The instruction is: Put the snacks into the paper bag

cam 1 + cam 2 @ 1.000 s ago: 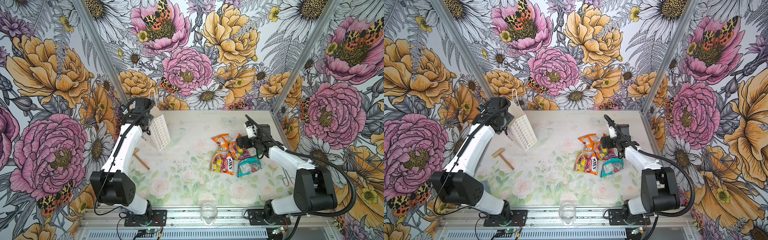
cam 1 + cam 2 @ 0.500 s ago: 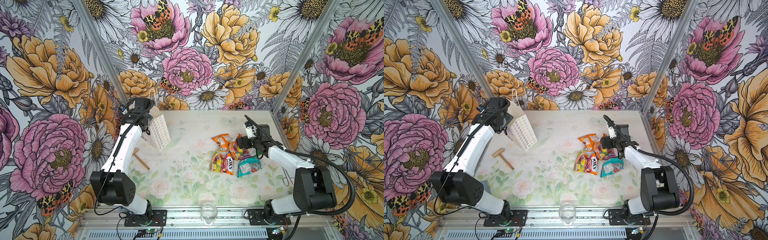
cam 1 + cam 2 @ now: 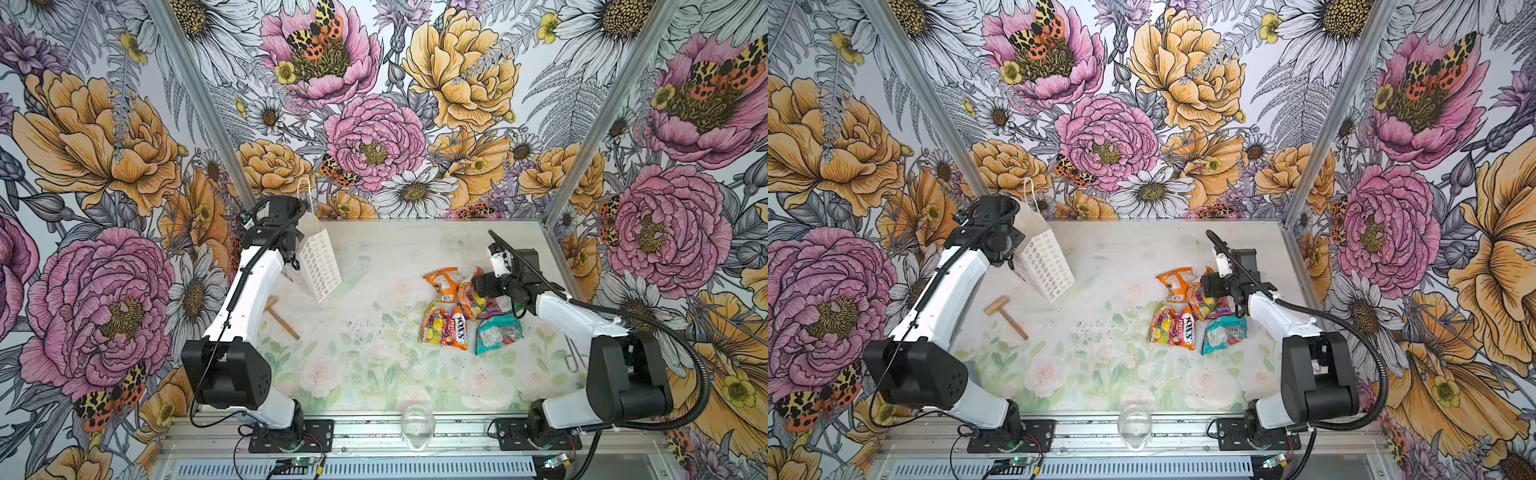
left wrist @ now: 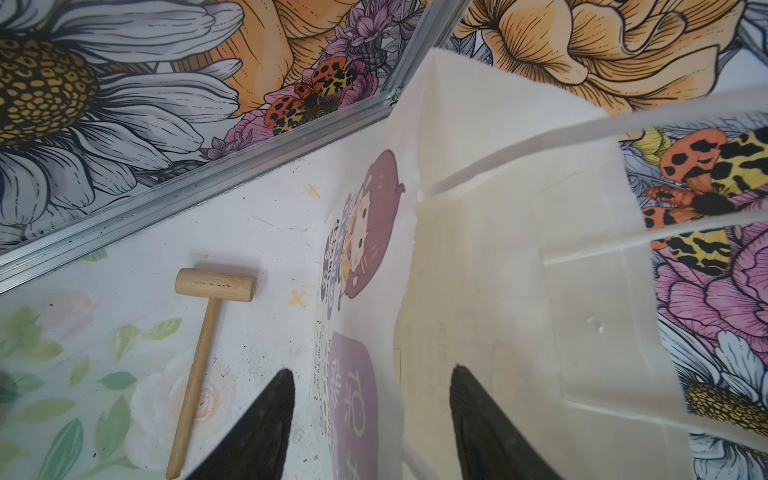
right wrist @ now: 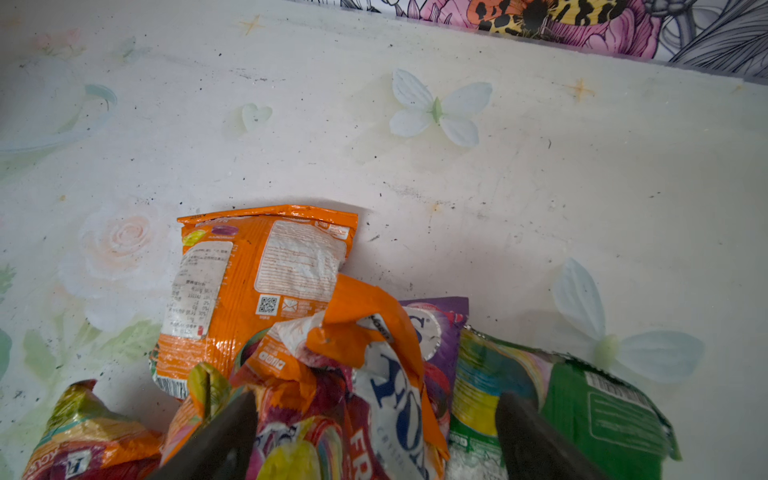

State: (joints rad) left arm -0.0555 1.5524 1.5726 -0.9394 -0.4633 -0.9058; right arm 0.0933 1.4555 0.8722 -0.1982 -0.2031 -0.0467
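The right pincer [image 5: 376, 415], apart over the snacks [image 3: 457, 307], should pinch only the top packet [image 5: 365, 316], while the left pincer [image 4: 370, 374], also apart, straddles one wall of the bag [image 4: 498, 216].

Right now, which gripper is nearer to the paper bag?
Left. The left gripper straddles the paper bag wall at its rim, one finger inside, one outside. The right gripper is across the table, open over the snacks.

snacks [image 3: 446, 328]: mixed colours, piled right | paper bag [image 3: 320, 266]: white, open, back-left
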